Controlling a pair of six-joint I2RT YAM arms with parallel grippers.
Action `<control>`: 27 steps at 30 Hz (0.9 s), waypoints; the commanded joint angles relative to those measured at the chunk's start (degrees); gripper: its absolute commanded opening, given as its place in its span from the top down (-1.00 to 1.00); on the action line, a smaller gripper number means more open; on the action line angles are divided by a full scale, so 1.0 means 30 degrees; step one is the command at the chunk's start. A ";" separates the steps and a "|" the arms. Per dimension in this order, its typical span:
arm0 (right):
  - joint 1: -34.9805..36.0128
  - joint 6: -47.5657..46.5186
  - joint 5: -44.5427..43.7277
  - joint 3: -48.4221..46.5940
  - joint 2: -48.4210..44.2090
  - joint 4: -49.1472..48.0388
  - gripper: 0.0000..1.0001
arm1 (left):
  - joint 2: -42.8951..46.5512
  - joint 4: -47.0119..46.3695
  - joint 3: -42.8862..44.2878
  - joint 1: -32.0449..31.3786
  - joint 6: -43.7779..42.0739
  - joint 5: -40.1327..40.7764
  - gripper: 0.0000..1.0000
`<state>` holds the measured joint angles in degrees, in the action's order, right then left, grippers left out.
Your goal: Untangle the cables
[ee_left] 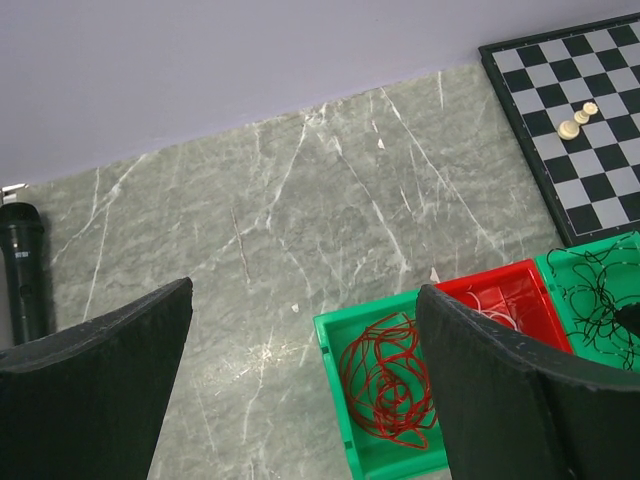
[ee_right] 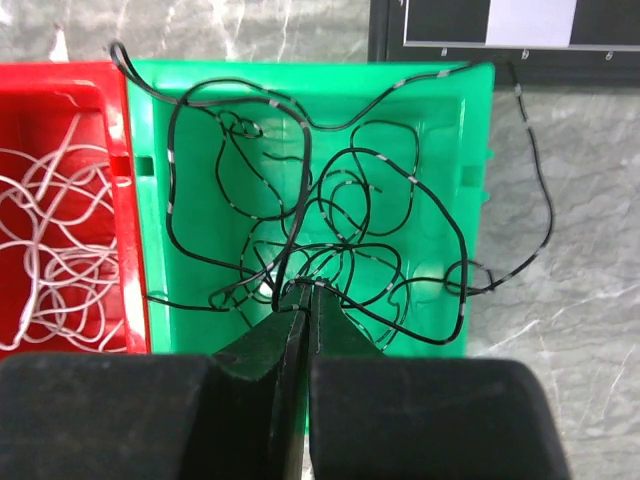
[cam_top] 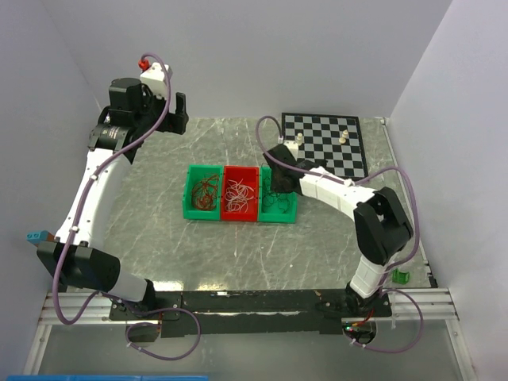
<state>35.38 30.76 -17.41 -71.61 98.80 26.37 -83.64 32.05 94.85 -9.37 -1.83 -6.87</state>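
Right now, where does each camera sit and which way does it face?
Top external: above and behind the bases, looking down on the table; left arm and right arm show.
Left wrist: raised far left, looking down toward red-brown cables and chessboard; open left gripper frames it.
Right wrist: straight down over the black cables; right gripper closed on them.
Shared: both wrists see the red bin.

On our grey marbled bench point(cam_top: 159, 234) three bins sit touching in a row. We see a left green bin point(cam_top: 198, 214) with red-brown cables point(cam_top: 206, 193), a red bin point(cam_top: 240, 217) with white cables point(cam_top: 238, 192), and a right green bin point(cam_top: 279, 217) with black cables point(cam_top: 274, 202). Our right hand point(cam_top: 279, 176) reaches down over that last bin's far end; we cannot make out its fingers. Our left hand point(cam_top: 179, 115) hangs well apart at the back left. A chessboard point(cam_top: 321, 151) bearing a few pale pieces point(cam_top: 344, 136) lies behind on the right.
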 commanded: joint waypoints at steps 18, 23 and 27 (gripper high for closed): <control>0.0308 0.1170 0.0588 -0.0092 -0.2874 0.1225 -0.35 | 0.0720 -0.0518 -0.0502 0.0368 -0.0065 -0.0725 -0.93; 0.0220 0.1288 0.0852 -0.0357 -0.4250 0.2078 -0.50 | 0.0692 -0.0401 -0.0415 0.0368 -0.0123 -0.0698 -0.93; -0.0130 0.1347 0.0619 -0.0416 -0.5480 0.2460 -0.45 | 0.0720 -0.0197 -0.0327 0.0397 -0.0416 -0.0317 -0.93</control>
<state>36.12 34.26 -15.29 -71.16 86.56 31.31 -83.46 32.01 93.17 -8.54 -2.33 -7.90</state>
